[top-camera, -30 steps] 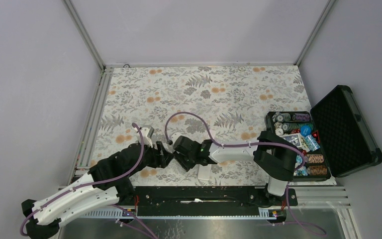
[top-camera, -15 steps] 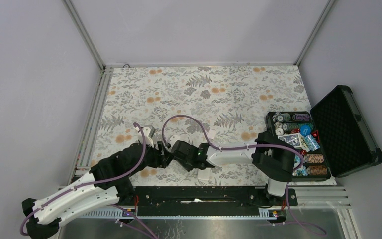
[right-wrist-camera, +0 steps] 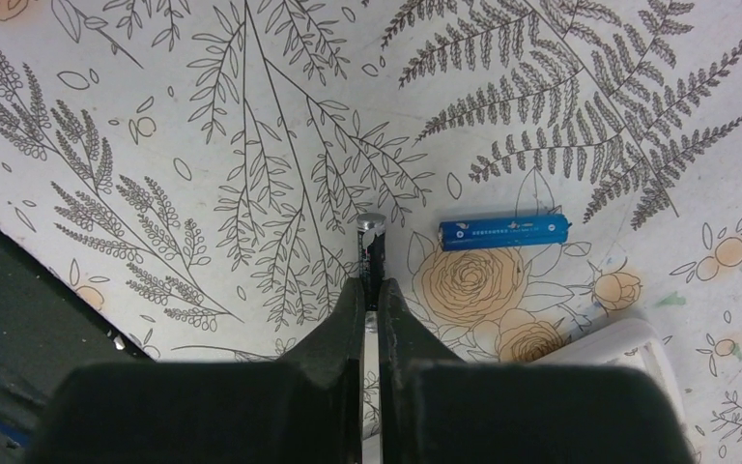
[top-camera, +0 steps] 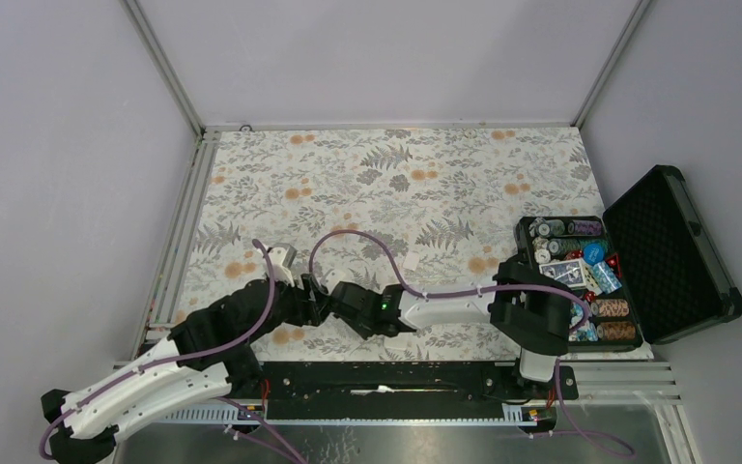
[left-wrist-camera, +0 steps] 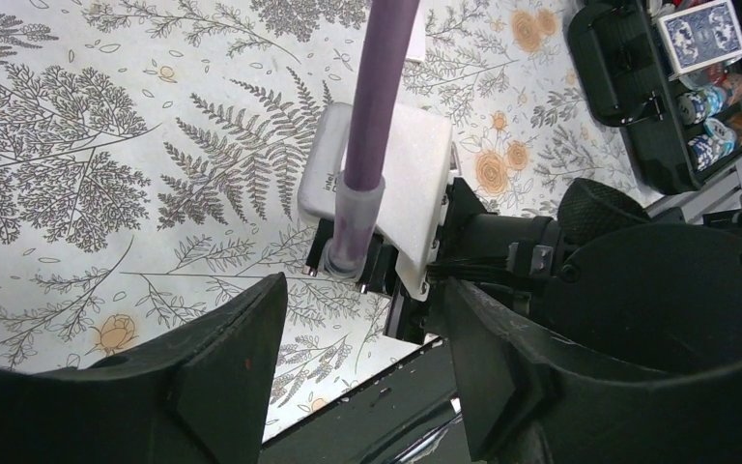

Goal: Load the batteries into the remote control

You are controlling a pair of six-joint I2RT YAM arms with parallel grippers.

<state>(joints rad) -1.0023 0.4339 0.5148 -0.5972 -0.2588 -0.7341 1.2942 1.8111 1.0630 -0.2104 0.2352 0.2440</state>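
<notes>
Position: both arms work close together at the near edge of the desk, left of its middle.

Right gripper (right-wrist-camera: 371, 285): fingers clenched on one battery (right-wrist-camera: 371, 226). The battery sits lengthwise in the grip, its silver end and much of its black body poking out past the fingertips. Judged reason: with one end proud of the grip, that end can be led into the compartment first. The top view cannot confirm whether the battery is clear of the desk.

Second battery (right-wrist-camera: 504, 233): lies flat on the floral cloth just beside the held one, apart from it and untouched. It appears to be waiting its turn.

Remote control (right-wrist-camera: 630, 346): only a white rounded corner shows at the lower right of the right wrist view, near the loose battery. In the top view the right arm covers most of it. The compartment itself is not visible, so its state cannot be reported.

Left gripper (left-wrist-camera: 365, 290): fingers released, holding nothing, facing the back of the right wrist. Judged reason: standing by to steady the remote during insertion.

Assessment: neither battery is loaded; the task is at the pick-up step.
</notes>
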